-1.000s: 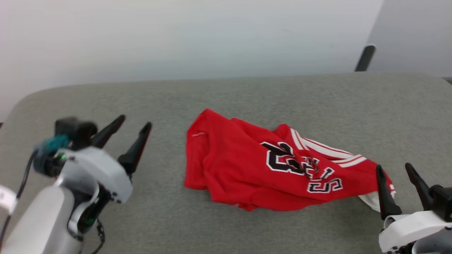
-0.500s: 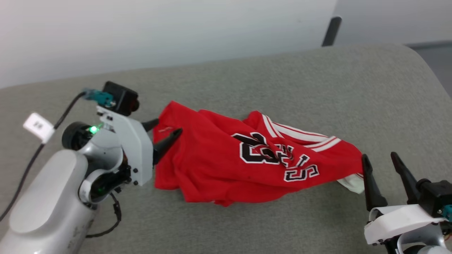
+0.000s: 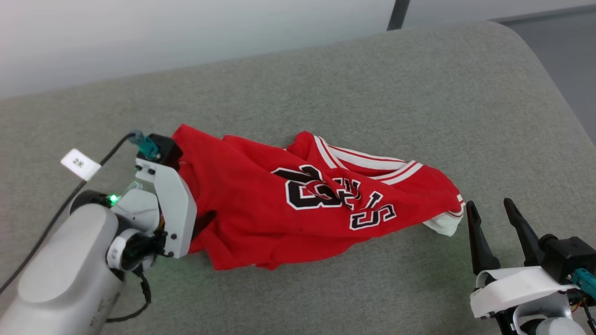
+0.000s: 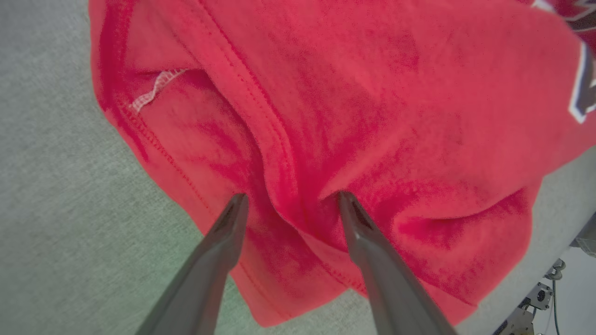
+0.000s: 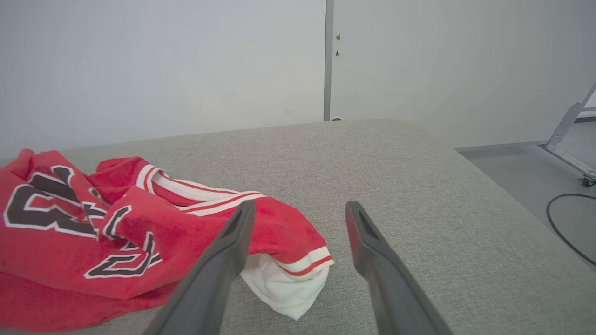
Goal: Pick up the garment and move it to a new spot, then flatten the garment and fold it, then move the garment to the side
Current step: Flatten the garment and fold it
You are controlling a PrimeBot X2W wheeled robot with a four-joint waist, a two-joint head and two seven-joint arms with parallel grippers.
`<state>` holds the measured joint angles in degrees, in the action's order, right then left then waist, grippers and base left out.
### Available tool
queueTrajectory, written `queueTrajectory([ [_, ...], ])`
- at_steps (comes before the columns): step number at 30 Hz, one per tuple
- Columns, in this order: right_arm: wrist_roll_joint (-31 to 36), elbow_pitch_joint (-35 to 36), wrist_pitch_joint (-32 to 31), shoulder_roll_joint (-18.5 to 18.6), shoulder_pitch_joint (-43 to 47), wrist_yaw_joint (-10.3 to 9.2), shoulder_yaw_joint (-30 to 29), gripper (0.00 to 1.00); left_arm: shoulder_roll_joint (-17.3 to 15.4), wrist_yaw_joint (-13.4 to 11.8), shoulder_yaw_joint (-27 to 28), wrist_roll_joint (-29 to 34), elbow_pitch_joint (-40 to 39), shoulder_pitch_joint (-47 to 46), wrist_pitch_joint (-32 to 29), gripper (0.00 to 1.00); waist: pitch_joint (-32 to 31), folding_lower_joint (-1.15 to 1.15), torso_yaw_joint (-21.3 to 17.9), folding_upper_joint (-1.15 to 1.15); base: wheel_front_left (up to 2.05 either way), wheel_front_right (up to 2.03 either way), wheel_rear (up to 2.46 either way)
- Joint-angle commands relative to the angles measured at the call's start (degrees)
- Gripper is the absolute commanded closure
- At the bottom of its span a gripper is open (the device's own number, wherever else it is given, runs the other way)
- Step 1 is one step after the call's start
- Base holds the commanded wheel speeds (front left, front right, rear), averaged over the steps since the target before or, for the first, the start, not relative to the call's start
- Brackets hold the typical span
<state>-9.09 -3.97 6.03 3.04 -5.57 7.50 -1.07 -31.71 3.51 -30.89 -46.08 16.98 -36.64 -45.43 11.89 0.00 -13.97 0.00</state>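
Loosely rumpled garment (image 3: 260, 218), nubby grey surface (image 3: 326, 83)

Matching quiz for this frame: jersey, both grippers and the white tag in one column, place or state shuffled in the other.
Column A
1. left gripper
2. right gripper
3. garment
4. white tag

Column B
a. left of the garment, by the left arm
b. crumpled on the grey surface, lettering up
c. jaws open, beside the white sleeve end
d. jaws open, astride a red fold

Pairs: 1-d, 2-c, 3-b, 4-a
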Motion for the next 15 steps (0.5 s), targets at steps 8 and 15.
queueTrajectory([
  [8, -1.12, -1.79, 1.17, -0.21, -2.21, -0.02, 0.56, 0.00, 1.52, -0.10, -1.29, -0.28, 5.96, -0.15, -0.52, 0.49, 1.53, 0.00, -0.87, 0.00, 0.00, 0.00, 0.00],
  [15, -0.78, -2.63, 1.66, -0.21, -2.64, -0.02, 0.41, 0.00, 2.30, 1.55, 0.38, -3.20, 7.05, -1.50, 0.94, 1.00, 1.50, 0.00, -0.35, 0.00, 0.00, 0.00, 0.00],
])
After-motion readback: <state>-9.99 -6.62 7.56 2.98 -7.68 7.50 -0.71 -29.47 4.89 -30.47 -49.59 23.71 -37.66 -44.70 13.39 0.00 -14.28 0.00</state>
